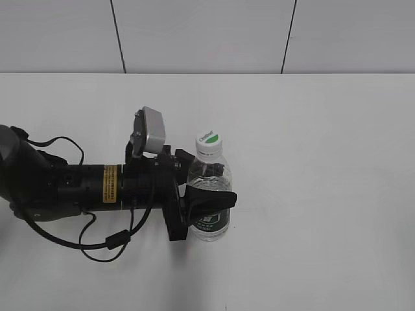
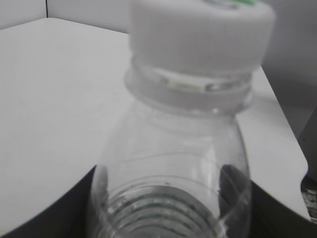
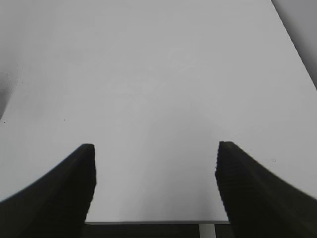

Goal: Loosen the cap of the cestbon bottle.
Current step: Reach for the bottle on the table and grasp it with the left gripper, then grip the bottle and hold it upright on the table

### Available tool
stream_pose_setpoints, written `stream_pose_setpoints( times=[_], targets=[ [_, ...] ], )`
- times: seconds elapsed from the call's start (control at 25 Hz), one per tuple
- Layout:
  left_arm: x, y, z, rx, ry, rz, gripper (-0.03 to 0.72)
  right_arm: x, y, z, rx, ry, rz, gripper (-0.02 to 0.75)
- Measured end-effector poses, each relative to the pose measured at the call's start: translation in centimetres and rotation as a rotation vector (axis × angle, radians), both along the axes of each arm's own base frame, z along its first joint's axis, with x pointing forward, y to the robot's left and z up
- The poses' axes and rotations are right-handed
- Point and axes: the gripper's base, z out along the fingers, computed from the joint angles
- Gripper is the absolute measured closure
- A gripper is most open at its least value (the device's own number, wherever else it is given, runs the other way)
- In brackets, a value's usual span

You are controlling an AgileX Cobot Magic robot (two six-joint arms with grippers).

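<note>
Item: cestbon bottle (image 1: pixel 209 197), small clear plastic, upright on white table (image 1: pixel 324 194), approx. centre of exterior view, slightly left of middle. Cap (image 1: pixel 209 144): white screw type, seated on neck, green leaf patch on top w/ small dark lettering, too small to read. Label band dark green w/ white print, mostly hidden behind finger; nothing legible. Left gripper (image 1: pixel 211 202) clamped round bottle body at label height, arm reaching in horizontally from left; left wrist view shows bottle shoulder filling frame betw. the fingers, cap close above, blurred. Yellow sticker (image 1: pixel 111 182) on left arm carries print, unreadable. Right gripper (image 3: pixel 154 183) spread wide, nothing betw. its fingers, only bare table below; not seen in exterior view, so well apart from bottle. Risks (judgement): thin wall may buckle under side squeeze, letting bottle spin w/ cap instead of cap turning; hold sits low on body, so torque at cap could tilt or twist bottle in grasp; right gripper coming down off-centre could knock bottle or slip on smooth cap rim; too hard a squeeze once seal breaks could push water out.
</note>
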Motion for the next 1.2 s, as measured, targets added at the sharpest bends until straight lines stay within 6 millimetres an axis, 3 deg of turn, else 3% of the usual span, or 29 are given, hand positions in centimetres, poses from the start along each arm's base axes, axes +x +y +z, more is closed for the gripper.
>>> stream_pose_setpoints(
  times=[0.44,0.76,1.2],
  targets=[
    [0.2,0.0,0.1,-0.001,0.003,0.022,0.281,0.0,0.0,0.0,0.000,0.000,0.000,0.157],
    [0.9,0.1,1.4,-0.018,-0.023,0.086,0.281,0.0,0.0,0.0,0.000,0.000,0.000,0.157],
    [4.7,-1.3,3.9,-0.034,-0.150,0.140,0.281,0.0,0.0,0.0,0.000,0.000,0.000,0.156]
  ],
)
